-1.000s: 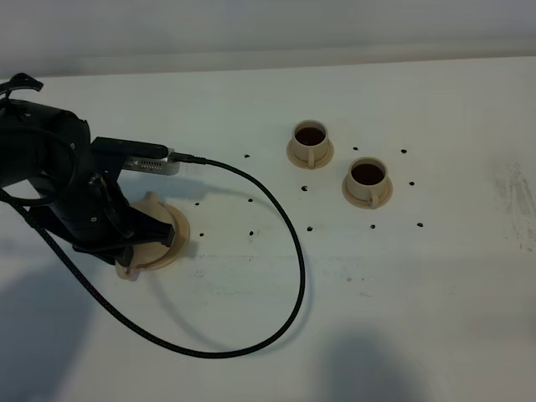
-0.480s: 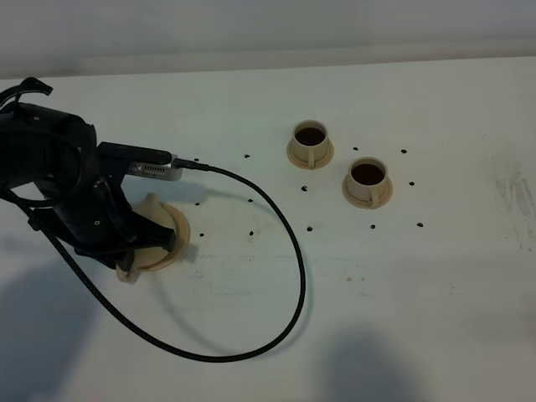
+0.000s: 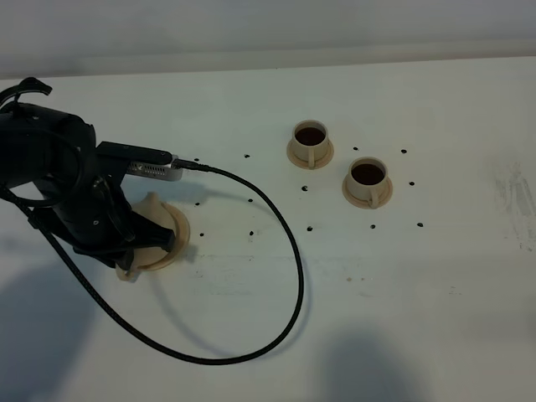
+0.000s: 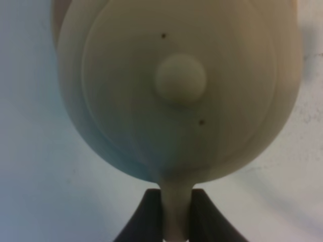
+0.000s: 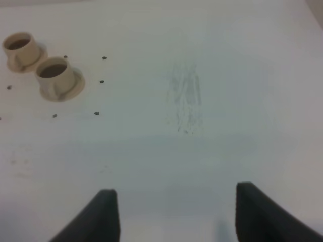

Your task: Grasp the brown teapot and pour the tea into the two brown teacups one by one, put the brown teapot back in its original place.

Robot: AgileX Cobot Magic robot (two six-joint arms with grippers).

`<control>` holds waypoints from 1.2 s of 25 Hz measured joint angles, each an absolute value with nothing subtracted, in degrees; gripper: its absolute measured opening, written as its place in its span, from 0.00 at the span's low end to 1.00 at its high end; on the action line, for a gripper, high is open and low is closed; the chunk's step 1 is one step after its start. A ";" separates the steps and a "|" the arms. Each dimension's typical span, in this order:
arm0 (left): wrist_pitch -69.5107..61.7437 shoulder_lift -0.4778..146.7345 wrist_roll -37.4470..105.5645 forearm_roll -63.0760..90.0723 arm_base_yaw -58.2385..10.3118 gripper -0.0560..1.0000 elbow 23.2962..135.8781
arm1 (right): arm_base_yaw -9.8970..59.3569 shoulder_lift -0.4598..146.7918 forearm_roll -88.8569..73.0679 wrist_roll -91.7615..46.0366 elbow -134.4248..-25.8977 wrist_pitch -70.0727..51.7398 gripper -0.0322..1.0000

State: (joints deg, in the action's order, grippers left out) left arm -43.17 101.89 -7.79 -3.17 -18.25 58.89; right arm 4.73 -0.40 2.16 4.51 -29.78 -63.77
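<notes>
Left end effector (image 4: 176, 214) clamped on the brown teapot's (image 4: 176, 85) handle, teapot on its disc coaster (image 3: 173, 249), two filled teacups (image 3: 311, 138) (image 3: 368, 177) well apart from teapot, right end effector (image 5: 174, 214) spread apart above white surface (image 3: 419, 293)

White table (image 3: 435, 301), small dark specks (image 3: 251, 232), faint scuff marks (image 5: 185, 103)

Our arm, all black

We see its bulky black left arm (image 3: 59, 188), a silver-grey module (image 3: 151, 170), and a looping black braided cable (image 3: 289, 243).

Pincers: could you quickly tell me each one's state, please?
Left pincer: closed on the brown teapot handle.
Right pincer: open, holding nothing.
</notes>
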 joint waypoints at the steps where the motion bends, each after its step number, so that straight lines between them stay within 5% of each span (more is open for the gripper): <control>1: -42.86 101.73 -7.77 -3.23 -18.25 0.06 58.89 | 4.73 -0.40 2.16 4.51 -29.78 -63.77 0.50; 22: -40.85 95.69 -6.94 -3.63 -18.18 0.13 58.84 | 4.73 -0.40 2.16 4.51 -29.78 -63.77 0.50; 30: -46.59 85.90 -5.09 -9.16 -12.69 0.13 58.84 | 4.73 -0.40 2.16 4.51 -29.78 -63.77 0.50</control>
State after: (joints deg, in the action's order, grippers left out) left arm -46.59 85.90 -5.09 -9.16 -12.69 58.84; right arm 4.73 -0.40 2.16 4.51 -29.78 -63.77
